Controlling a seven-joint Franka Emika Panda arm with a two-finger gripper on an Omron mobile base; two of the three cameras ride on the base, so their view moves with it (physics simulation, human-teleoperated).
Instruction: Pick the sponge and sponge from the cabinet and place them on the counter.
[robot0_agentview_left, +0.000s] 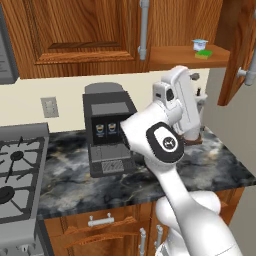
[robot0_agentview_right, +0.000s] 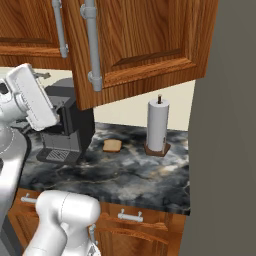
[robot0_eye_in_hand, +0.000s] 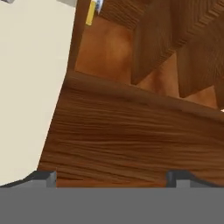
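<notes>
- Your pincer (robot0_eye_in_hand: 111, 177) is spread wide and empty, facing the underside of the cabinet (robot0_eye_in_hand: 131, 131).
- A green sponge (robot0_agentview_left: 203, 54) lies on the open cabinet's shelf, just beside a small white-and-blue cup (robot0_agentview_left: 199, 44).
- Rise above the shelf edge first, then reach in level.

We see 1 sponge (robot0_agentview_left: 204, 54) on the cabinet (robot0_agentview_left: 190, 56) shelf, a cup (robot0_agentview_left: 200, 44) just behind it.

Base views flank the counter (robot0_agentview_left: 215, 155); hand view faces the cabinet (robot0_eye_in_hand: 131, 127) closely.
</notes>
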